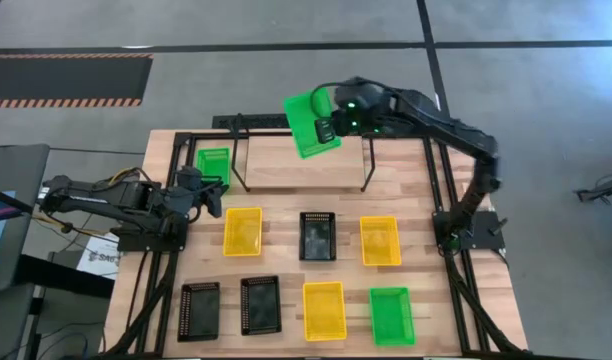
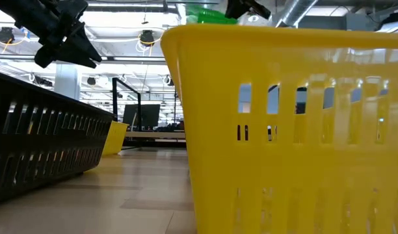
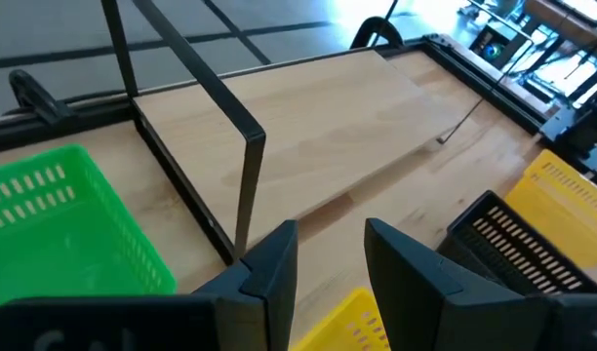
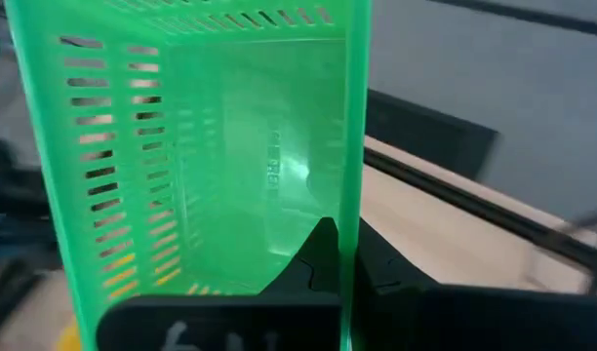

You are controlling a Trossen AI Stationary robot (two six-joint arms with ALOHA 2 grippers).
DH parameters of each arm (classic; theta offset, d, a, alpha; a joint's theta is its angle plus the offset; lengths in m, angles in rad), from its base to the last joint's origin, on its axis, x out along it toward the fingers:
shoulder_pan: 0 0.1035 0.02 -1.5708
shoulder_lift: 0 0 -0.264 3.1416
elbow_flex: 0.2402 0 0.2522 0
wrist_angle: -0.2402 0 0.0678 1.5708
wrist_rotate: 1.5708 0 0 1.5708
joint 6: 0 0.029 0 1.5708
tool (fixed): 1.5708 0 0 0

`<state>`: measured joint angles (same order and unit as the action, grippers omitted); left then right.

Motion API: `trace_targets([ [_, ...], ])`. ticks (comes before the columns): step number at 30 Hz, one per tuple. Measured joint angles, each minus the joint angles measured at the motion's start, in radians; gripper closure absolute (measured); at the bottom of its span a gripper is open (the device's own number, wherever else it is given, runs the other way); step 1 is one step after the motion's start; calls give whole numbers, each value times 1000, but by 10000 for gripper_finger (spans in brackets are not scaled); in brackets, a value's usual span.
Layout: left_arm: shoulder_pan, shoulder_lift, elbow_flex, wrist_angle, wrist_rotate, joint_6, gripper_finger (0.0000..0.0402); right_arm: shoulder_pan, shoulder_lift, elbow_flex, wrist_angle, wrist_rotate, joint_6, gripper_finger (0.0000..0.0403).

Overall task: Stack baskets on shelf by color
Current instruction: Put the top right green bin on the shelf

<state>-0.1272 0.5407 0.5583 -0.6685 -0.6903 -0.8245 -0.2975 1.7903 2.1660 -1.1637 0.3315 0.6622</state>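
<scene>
A bright green basket (image 1: 310, 124) hangs tilted in the air over the far edge of the shelf (image 1: 301, 168), with my right gripper (image 4: 345, 263) shut on it. The shelf's wooden board (image 3: 308, 127) is bare. Another green basket (image 1: 213, 165) stands on the table by the shelf's left end. My left gripper (image 3: 328, 263) stands open beside that basket, with nothing between its fingers. In front of the shelf, yellow baskets (image 1: 242, 230), black baskets (image 1: 317, 235) and one more green basket (image 1: 391, 315) sit upright on the table. My right gripper pinches one side wall of the green basket at its rim (image 4: 355, 195). One finger (image 4: 316, 255) is inside the basket and the other (image 4: 378, 271) outside. The basket is lifted clear, tilted, with its open side turned toward the gripper.
The shelf's black rod frame (image 3: 250, 166) rises in upright loops at both ends. A yellow basket (image 2: 296, 130) and a black basket (image 2: 43, 130) stand near the table's front edge. Black rails (image 1: 438, 180) run along the table's sides.
</scene>
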Motion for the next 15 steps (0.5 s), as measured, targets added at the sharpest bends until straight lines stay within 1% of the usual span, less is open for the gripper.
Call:
trace_targets([
  [3,0,0,0,0,0,0,292,17,82,98,-165,47,80,398],
  [8,0,0,0,0,0,5,292,39,163,93,-314,61,223,398],
  [11,0,0,0,0,0,11,292,43,210,87,-357,61,282,398],
  [15,0,0,0,0,16,12,292,26,247,87,-344,52,288,398],
])
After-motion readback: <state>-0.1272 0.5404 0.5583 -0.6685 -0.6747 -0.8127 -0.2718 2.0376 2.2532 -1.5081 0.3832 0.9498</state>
